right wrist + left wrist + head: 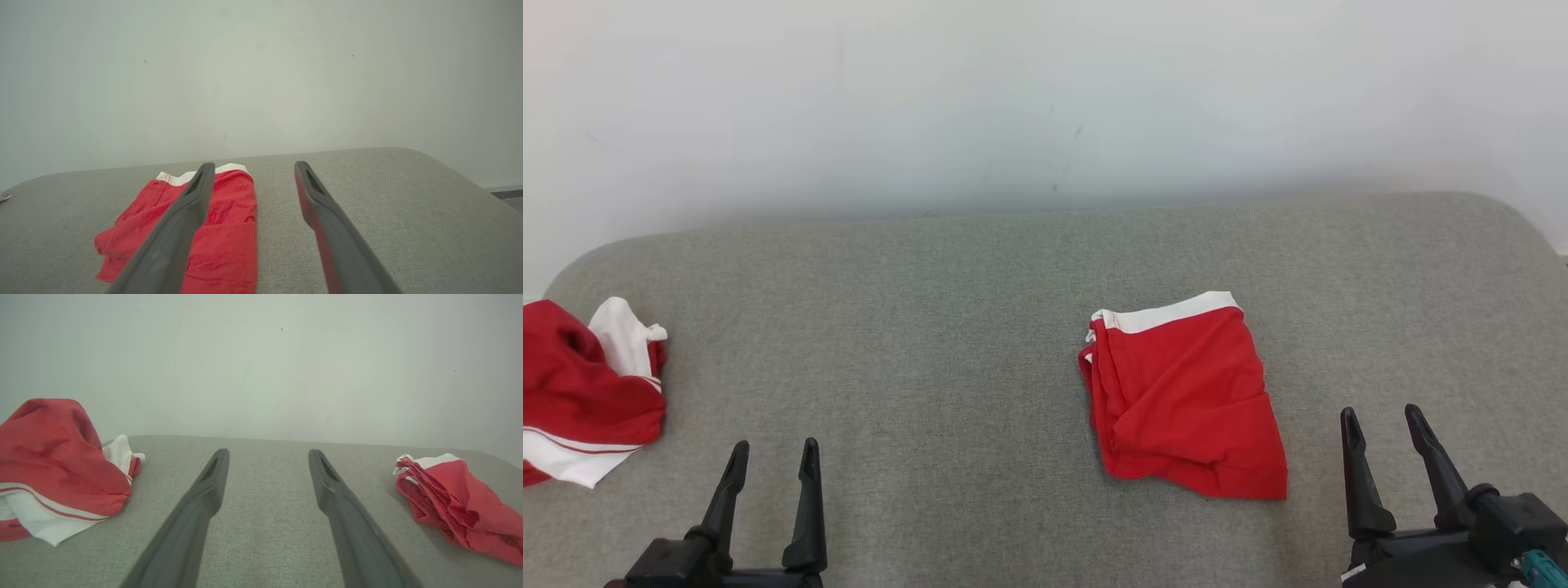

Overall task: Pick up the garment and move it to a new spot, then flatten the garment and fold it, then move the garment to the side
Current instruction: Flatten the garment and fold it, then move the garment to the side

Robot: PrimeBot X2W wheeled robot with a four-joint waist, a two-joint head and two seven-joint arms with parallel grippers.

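The shorts (1188, 400) lie folded just right of the cushion's (931, 327) centre, so the task looks finished. The left end effector (774, 447) and right end effector (1380, 415) are spread and empty.

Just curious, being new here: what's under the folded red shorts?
The folded shorts lie flat on the grey cushion. Whatever might sit beneath them or between their layers is covered.

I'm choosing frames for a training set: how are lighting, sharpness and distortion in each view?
Head view: soft, even light, barely any shadow around the folded garment, no glare. Left wrist view: left gripper looms soft-edged near the lens, cushion weave crisp. Right wrist view: right gripper likewise blurred, cushion's far edge looks bowed, perhaps lens distortion.
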